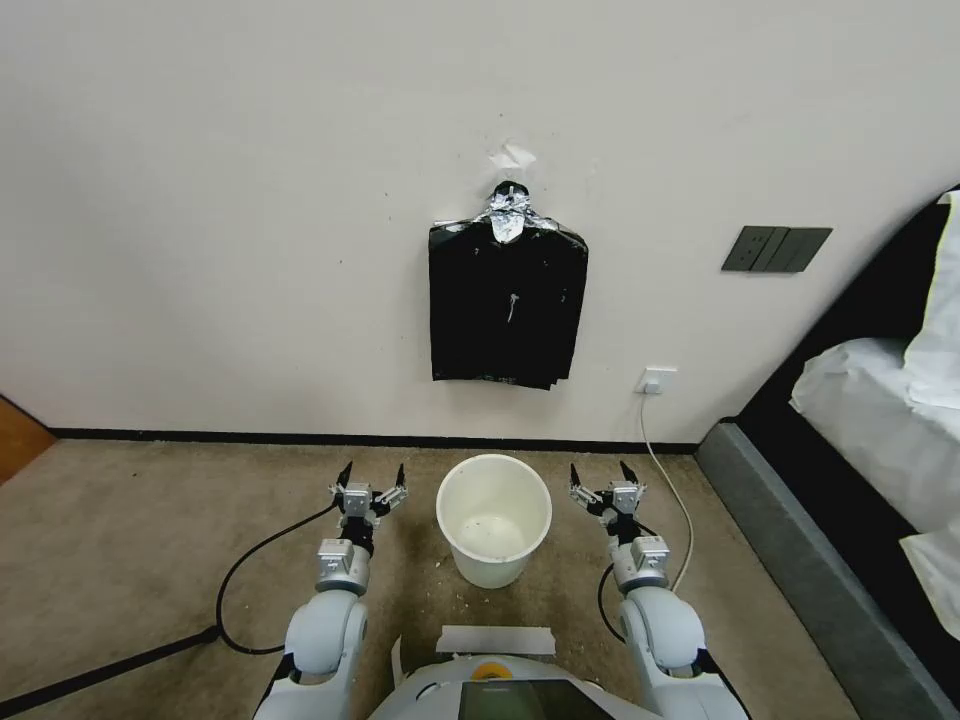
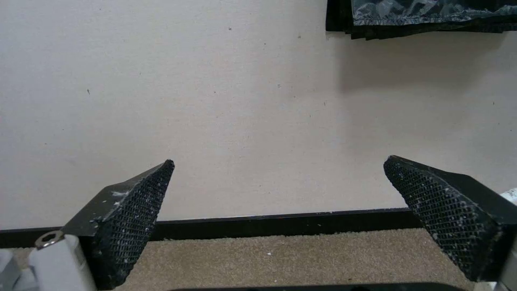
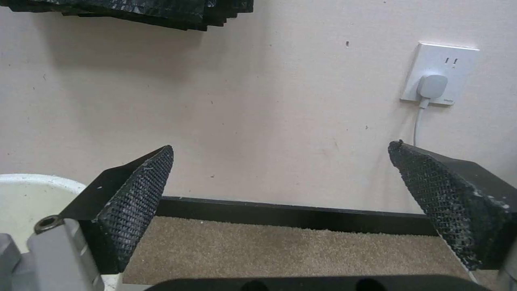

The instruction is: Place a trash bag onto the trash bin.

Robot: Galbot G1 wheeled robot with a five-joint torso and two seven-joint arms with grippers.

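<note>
Blk bag bundle (image 1: 508, 305) on wall, outlet (image 1: 655, 380), bed (image 1: 880, 420).

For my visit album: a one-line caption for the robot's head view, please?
Both open tools, left and right, flank the unlined trash bin beneath a hanging bag bundle.

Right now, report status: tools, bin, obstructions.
Left tool open, right tool open, flanking round cream-white plastic bin on carpet. Bin unlined. Black bag bundle hangs on wall above. Nothing between.
</note>
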